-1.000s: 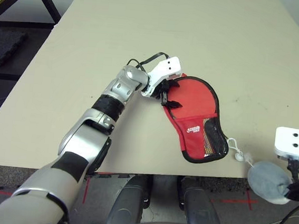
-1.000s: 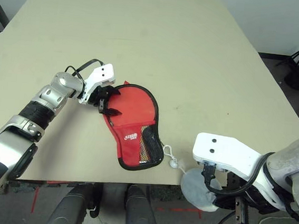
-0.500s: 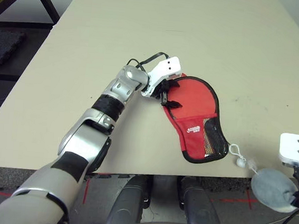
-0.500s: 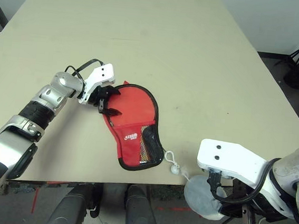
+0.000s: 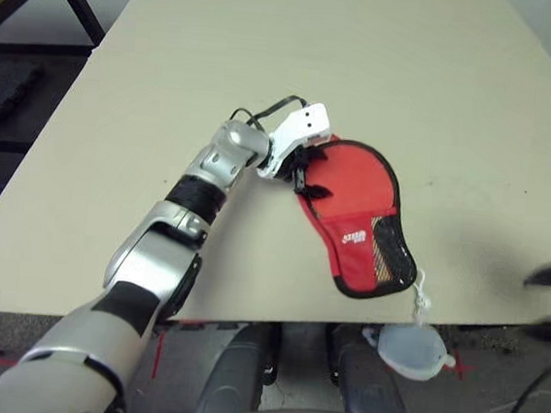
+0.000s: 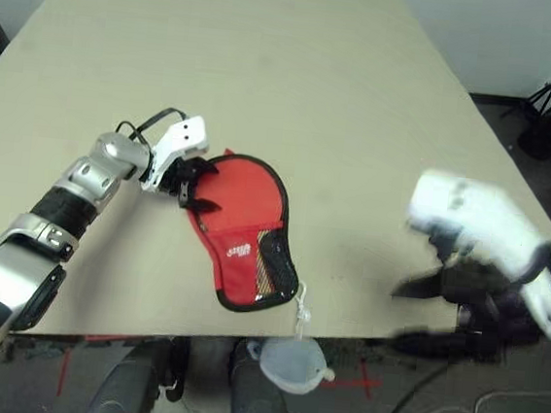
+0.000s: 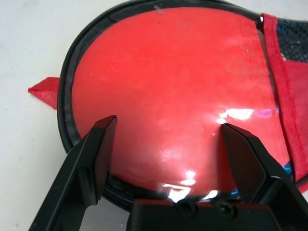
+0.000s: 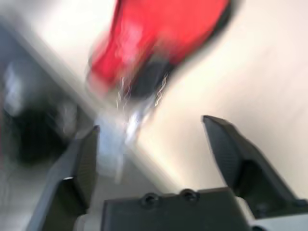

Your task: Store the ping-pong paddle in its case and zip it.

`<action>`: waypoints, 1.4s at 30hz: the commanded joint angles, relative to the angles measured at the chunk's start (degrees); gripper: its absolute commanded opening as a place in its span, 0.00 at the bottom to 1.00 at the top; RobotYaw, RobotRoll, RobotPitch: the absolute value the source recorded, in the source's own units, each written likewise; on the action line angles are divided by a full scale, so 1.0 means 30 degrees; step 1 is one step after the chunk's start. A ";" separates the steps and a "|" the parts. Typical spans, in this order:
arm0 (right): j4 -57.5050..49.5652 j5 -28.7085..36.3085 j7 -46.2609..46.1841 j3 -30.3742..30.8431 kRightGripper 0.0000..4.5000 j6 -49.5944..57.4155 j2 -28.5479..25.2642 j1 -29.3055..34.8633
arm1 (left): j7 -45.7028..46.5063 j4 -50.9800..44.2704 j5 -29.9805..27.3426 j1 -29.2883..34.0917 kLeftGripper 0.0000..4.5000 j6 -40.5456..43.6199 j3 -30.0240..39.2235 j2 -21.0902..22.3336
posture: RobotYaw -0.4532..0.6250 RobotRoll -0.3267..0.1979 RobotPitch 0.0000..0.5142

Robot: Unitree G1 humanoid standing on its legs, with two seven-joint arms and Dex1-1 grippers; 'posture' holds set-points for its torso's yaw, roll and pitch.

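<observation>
Where head views blur, right tool (image 8: 154,159) wide apart, empty.

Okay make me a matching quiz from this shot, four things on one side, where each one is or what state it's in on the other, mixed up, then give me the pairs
1. case
2. pom-pom
3. left gripper
4. right gripper

A. hanging below the table edge
B. open, in the air off to the right
C. lying flat on the table
D. open, fingers over the round end of the case

Pairs: 1-C, 2-A, 3-D, 4-B

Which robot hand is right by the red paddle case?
The left gripper, its open fingers at the round end of the case. The right gripper hangs open, away at the table's right edge.
</observation>
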 commanded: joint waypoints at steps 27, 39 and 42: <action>1.1132 -0.6759 -1.8830 -0.4694 1.00 -1.7340 1.2723 0.0361 | 1.5856 -0.0245 -0.3691 0.1267 1.00 -0.4366 0.8879 -0.1570 | 0.34 0.62 0.42; 1.5752 -0.7354 -1.9014 -0.4811 1.00 -2.2141 1.1381 0.0443 | 1.9501 0.1428 -0.3422 0.3856 1.00 -0.6906 1.0059 0.0769 | 0.37 0.62 0.47; 1.7059 -0.7362 -1.8884 -0.4700 1.00 -2.3089 1.1040 0.0170 | 1.9867 0.1262 -0.3455 0.4425 1.00 -0.7142 1.0076 0.0800 | 0.37 0.62 0.47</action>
